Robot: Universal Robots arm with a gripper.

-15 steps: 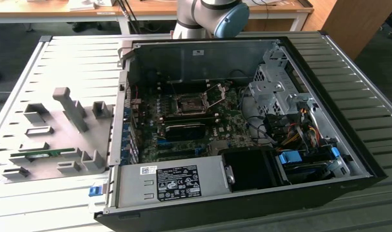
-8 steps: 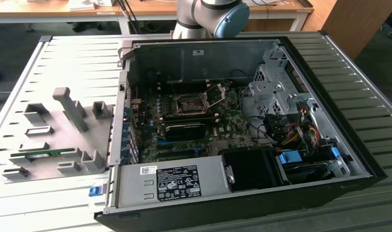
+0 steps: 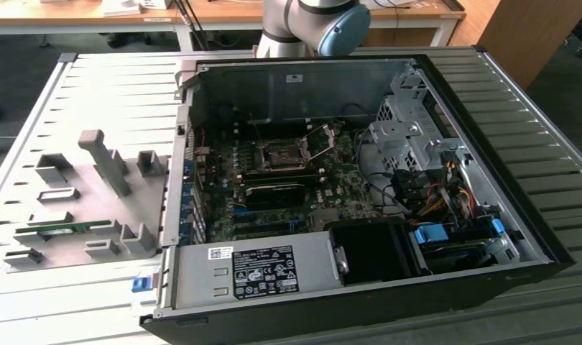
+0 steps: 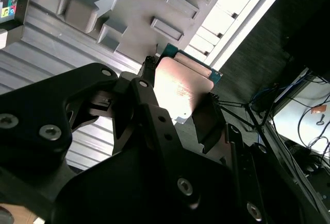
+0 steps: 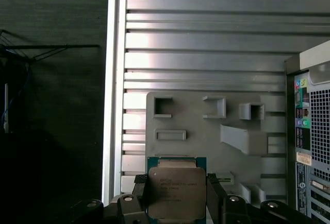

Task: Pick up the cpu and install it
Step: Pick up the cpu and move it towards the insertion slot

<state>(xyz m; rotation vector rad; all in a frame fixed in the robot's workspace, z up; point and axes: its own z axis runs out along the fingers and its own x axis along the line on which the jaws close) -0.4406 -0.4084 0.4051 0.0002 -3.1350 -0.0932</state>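
The cpu (image 5: 175, 190) is a flat square chip with a silver-grey top and a green rim. It sits between the black fingers (image 5: 214, 195) of my gripper (image 5: 176, 203), which is shut on its two opposite edges. In the second wrist view the cpu (image 4: 180, 87) is held the same way in the gripper (image 4: 180, 103), well above the grey fixture plate (image 4: 134, 7). In the exterior view the motherboard socket (image 3: 283, 154) lies inside the open computer case (image 3: 368, 180), with its metal lever (image 3: 322, 140) raised.
The grey fixture plate (image 3: 90, 194) lies on the ribbed metal table (image 3: 109, 86) at the exterior view's left and holds a green memory stick (image 3: 61, 230). The arm's base (image 3: 310, 29) stands behind the case. A power supply (image 3: 262, 269) and drive cages (image 3: 416, 129) crowd the case.
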